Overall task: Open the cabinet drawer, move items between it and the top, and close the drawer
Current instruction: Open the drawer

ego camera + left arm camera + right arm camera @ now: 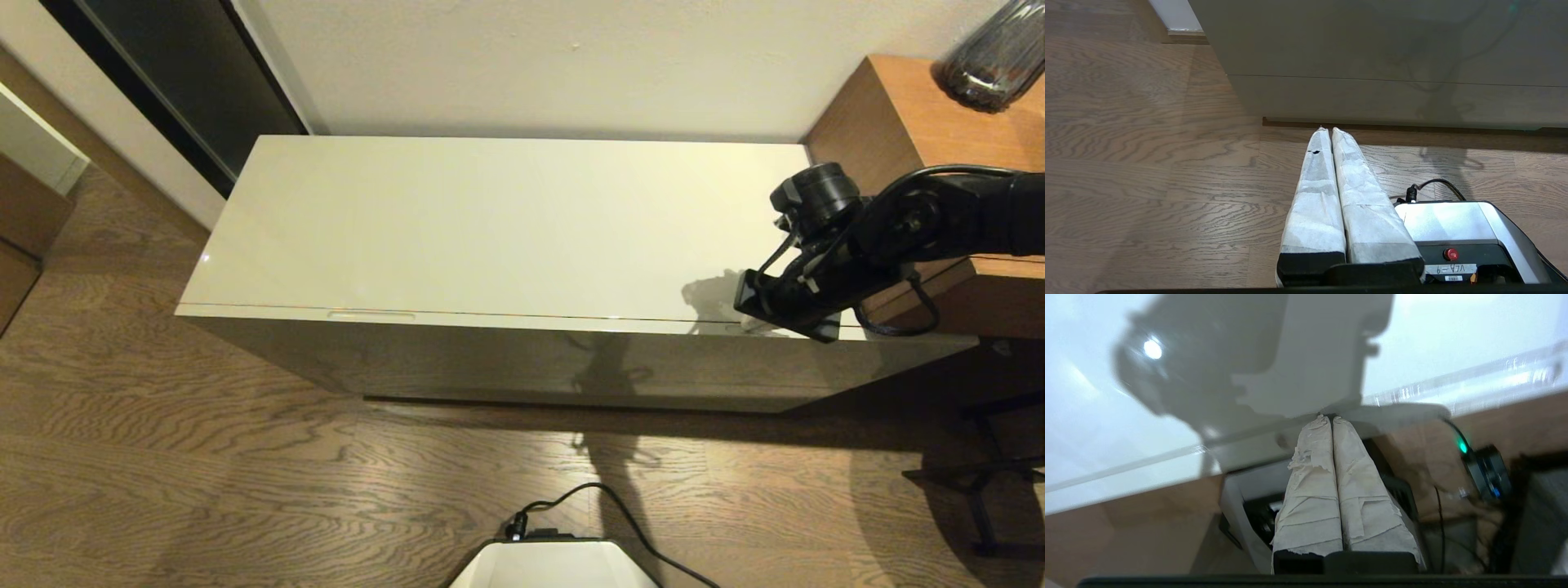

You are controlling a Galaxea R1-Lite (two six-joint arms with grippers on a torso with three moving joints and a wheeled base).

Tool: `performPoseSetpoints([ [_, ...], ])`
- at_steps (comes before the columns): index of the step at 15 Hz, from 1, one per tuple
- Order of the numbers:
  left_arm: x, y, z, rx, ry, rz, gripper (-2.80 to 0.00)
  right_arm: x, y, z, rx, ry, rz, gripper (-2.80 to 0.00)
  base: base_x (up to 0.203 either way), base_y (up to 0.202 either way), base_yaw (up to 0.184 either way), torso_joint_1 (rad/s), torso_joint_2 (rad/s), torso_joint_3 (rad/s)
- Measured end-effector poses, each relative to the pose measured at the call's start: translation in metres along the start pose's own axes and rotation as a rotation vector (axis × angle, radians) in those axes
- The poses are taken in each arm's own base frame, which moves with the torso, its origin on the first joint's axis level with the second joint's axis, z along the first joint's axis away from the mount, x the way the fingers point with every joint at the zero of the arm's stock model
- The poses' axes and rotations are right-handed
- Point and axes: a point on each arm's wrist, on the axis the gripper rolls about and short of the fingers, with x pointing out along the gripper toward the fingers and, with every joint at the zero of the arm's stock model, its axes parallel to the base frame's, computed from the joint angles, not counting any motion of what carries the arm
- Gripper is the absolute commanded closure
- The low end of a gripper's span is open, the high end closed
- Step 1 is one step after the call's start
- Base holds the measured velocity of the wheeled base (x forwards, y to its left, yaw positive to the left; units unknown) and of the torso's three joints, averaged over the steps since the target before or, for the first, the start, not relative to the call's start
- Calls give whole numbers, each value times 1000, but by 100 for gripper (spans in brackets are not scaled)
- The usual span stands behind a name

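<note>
- At the pressed-together fingertips of the right gripper (1332, 417): front edge of the top (490, 220), above the closed drawer (571, 322); nothing is held.
- Drawer judged wide, rigid, glossy, slippery; best taken by a slot handle (371, 314).
- Left gripper (1327, 130): parked low, fingers together, empty.

The cabinet top (490, 220) is glossy off-white, its drawer front (531, 363) a shaded grey-beige; the right gripper (1327, 416) has 2 fingers wrapped in white tape on a black body; beside it sits an orange-brown wooden unit (898, 114) with a dark grey ribbed vase (992, 57); the floor (204, 474) is brown woodgrain.
</note>
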Motion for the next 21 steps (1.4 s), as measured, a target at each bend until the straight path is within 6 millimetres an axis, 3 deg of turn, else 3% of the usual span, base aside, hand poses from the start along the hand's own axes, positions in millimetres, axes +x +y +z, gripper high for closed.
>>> performPoseSetpoints([
  [6, 0, 0, 0, 0, 0, 0, 0, 10, -11, -20, 7, 66, -32, 0, 0, 0, 0, 0, 0, 0],
  [11, 0, 0, 0, 0, 0, 0, 0, 8, -27, -62, -6, 172, -45, 0, 0, 0, 0, 0, 0, 0],
  [14, 0, 0, 0, 1, 0, 1, 0, -13, -40, -100, -40, 239, -50, 0, 0, 0, 0, 0, 0, 0],
  [19, 0, 0, 0, 0, 0, 0, 0, -90, -68, -150, -73, 214, 27, 0, 0, 0, 0, 0, 0, 0],
  [21, 0, 0, 0, 0, 0, 0, 0, -109, -79, -164, -89, 225, 27, 0, 0, 0, 0, 0, 0, 0],
])
